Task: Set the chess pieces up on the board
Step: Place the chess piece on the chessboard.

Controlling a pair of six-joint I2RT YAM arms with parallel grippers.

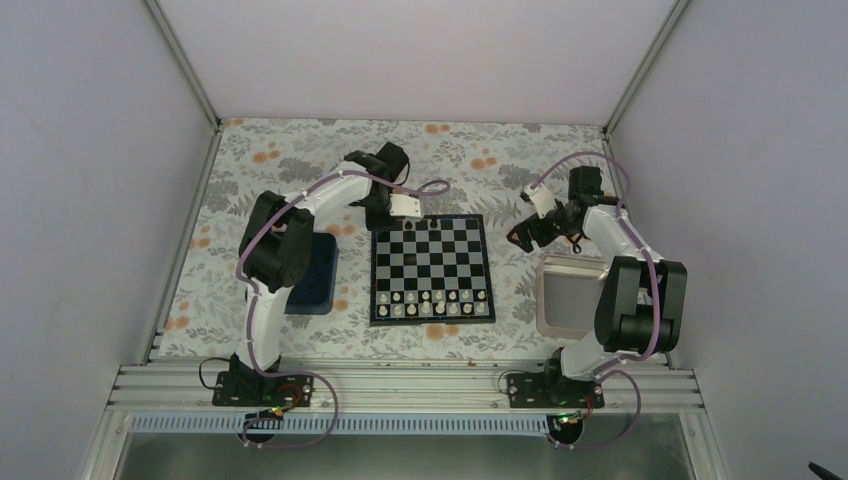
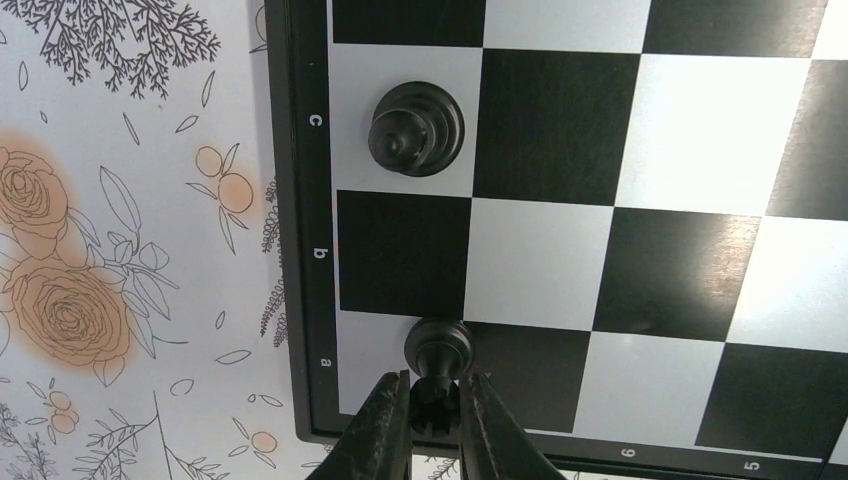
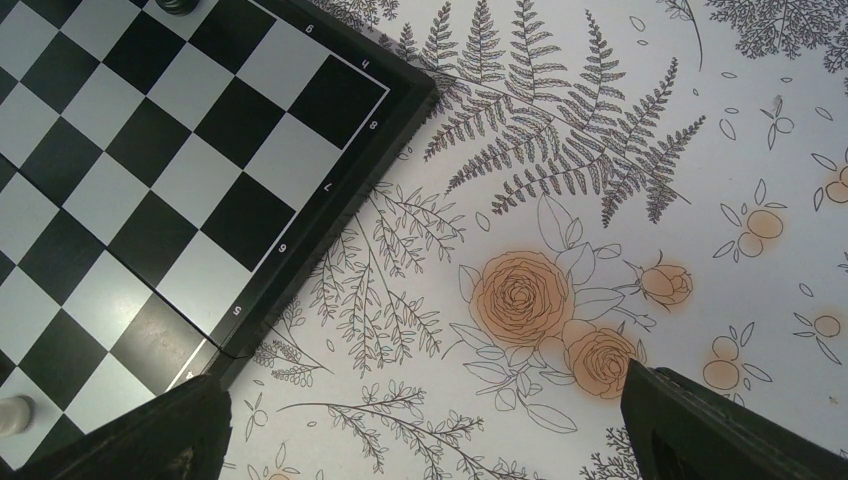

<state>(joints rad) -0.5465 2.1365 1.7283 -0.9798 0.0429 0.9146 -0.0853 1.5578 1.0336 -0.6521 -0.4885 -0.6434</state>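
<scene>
The board point(image 1: 431, 268) lies at the table's middle. My left gripper point(image 2: 437, 412) is shut on a small black rook point(image 2: 437, 385); the rook's base rests on the corner square by the letter "a", overlapping the neighbouring dark square. In the top view this gripper point(image 1: 386, 229) hangs over the board's far left corner. Another black piece point(image 2: 415, 128) stands on the pale "c" square, and it also shows in the top view point(image 1: 408, 229). My right gripper point(image 3: 430, 440) is open and empty over the flowered cloth, beside the board's right edge point(image 3: 330, 215).
White pieces point(image 1: 430, 302) fill the board's two near rows; one point(image 3: 12, 412) shows in the right wrist view. A third black piece point(image 1: 437, 226) stands on the far row. A dark blue tray point(image 1: 312, 275) lies left of the board, a silver metal tray point(image 1: 568, 295) right of it.
</scene>
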